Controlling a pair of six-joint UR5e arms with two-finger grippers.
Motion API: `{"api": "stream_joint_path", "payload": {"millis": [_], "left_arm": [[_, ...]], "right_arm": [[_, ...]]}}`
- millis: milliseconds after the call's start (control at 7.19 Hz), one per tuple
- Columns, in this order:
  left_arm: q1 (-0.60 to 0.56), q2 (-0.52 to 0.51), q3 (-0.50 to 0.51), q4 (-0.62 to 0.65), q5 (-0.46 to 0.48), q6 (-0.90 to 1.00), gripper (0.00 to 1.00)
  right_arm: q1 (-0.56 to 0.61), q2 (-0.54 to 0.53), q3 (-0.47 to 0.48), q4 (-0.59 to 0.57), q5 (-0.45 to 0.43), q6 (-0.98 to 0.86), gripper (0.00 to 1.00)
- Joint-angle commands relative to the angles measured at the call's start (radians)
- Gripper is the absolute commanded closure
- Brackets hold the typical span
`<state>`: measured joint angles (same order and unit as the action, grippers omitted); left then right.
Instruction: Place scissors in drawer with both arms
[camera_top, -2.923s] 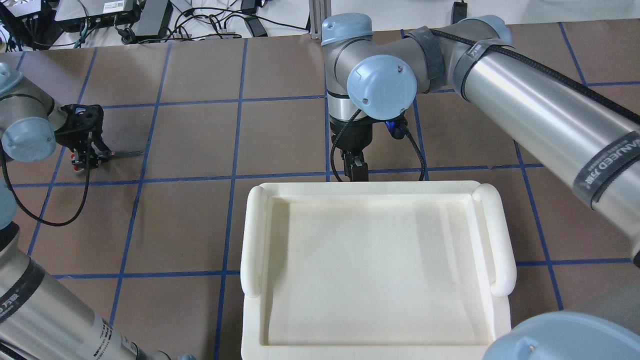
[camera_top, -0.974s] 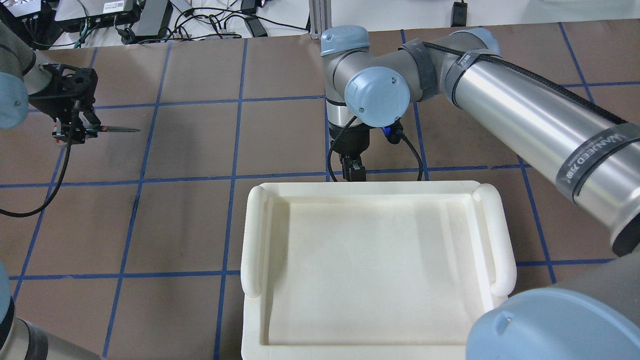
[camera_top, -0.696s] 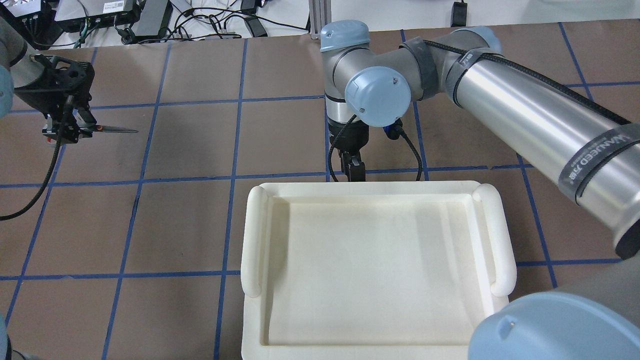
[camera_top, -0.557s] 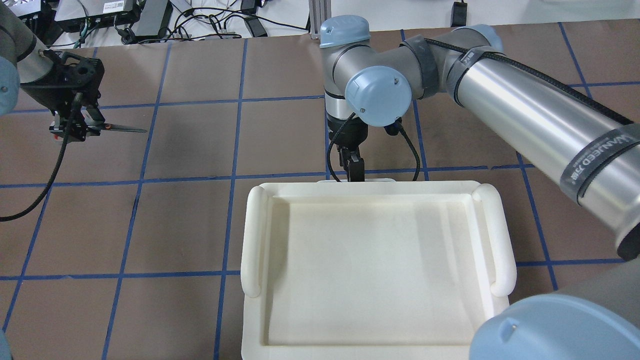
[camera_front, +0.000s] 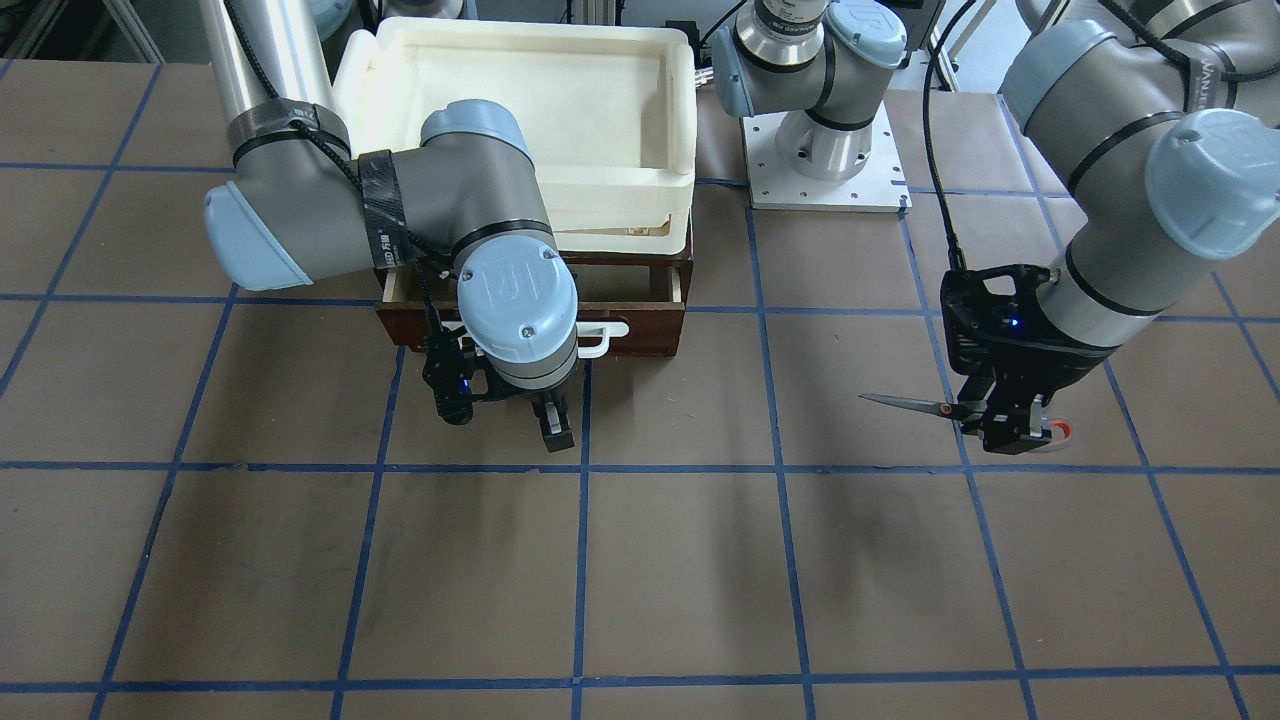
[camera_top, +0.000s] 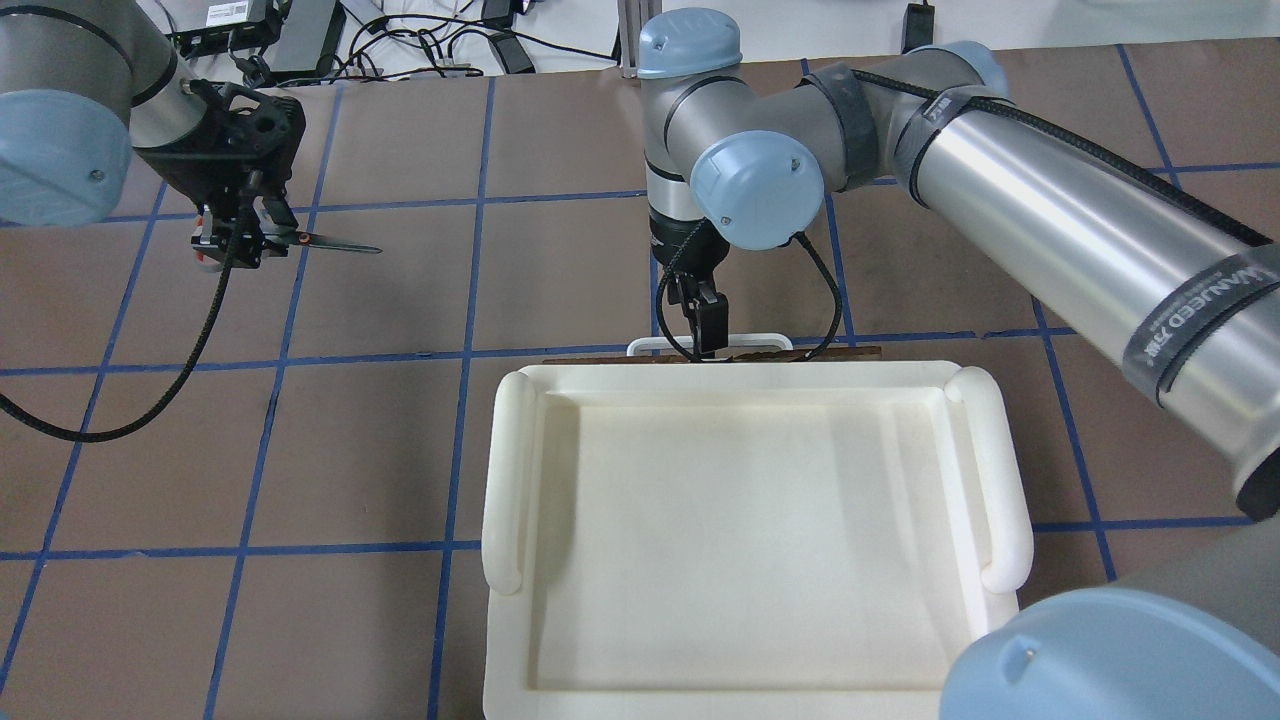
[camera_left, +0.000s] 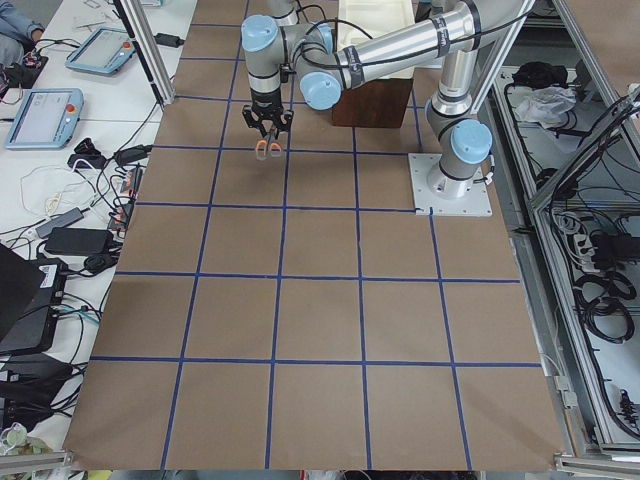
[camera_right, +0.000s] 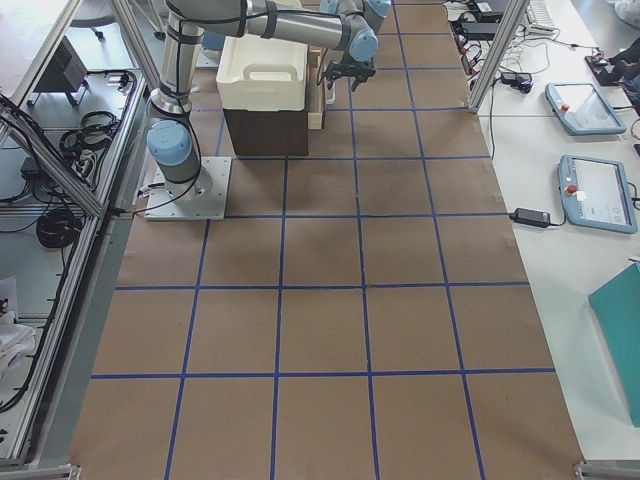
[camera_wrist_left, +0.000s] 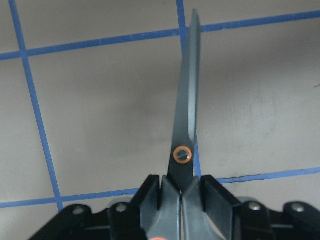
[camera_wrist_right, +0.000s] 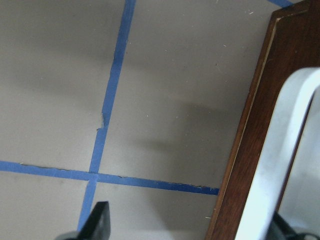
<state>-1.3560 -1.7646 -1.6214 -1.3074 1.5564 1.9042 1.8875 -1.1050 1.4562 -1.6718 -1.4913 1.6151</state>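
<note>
In the overhead view you saw two changes. The left gripper (camera_top: 240, 245), clenched on the scissors (camera_top: 335, 246), had travelled from the far left edge toward the centre of the frame, with the blades pointing right. The right gripper (camera_top: 705, 322) had drawn back toward the top of the frame. The white handle (camera_top: 762, 340) and the brown front of the drawer (camera_top: 830, 351) had come out from under the tray (camera_top: 505, 480). From this I judge that the drawer was only starting to open, while the scissors were already on the way.

The front-facing view gave you what the tray hid from above. The drawer stood out only a little, with pale side walls and a narrow gap, probably too small yet for a drop. The scissors hung well apart from it, at the right of the frame, above the desk (camera_front: 700, 560).

The two side views were too small to judge the grippers. The right one showed only the pale drawer side standing out from the dark cabinet (camera_right: 265, 130).

The left wrist view showed you the fingers (camera_wrist_left: 150, 200) pressed on the scissors just behind the orange pivot (camera_wrist_left: 182, 154), with the blades shut.

The right wrist view showed that gripper released, with its fingers wide apart. The handle was just beside the finger at the lower right, so I think it hooked the handle rather than squeezed it.
</note>
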Motion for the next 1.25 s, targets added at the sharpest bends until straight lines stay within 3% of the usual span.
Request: {"api": "stream_joint_path", "payload": {"millis": [0, 1113], "left_arm": [[-0.009, -0.006, 0.0, 0.002, -0.003, -0.002, 1.0], [-0.008, -0.01, 0.0, 0.008, -0.002, 0.001, 1.0]], "right_arm": [[-0.002, 0.008, -0.036, -0.009, -0.009, -0.015, 0.0], [-0.011, 0.048, -0.085, -0.046, -0.009, -0.02, 0.0]]}}
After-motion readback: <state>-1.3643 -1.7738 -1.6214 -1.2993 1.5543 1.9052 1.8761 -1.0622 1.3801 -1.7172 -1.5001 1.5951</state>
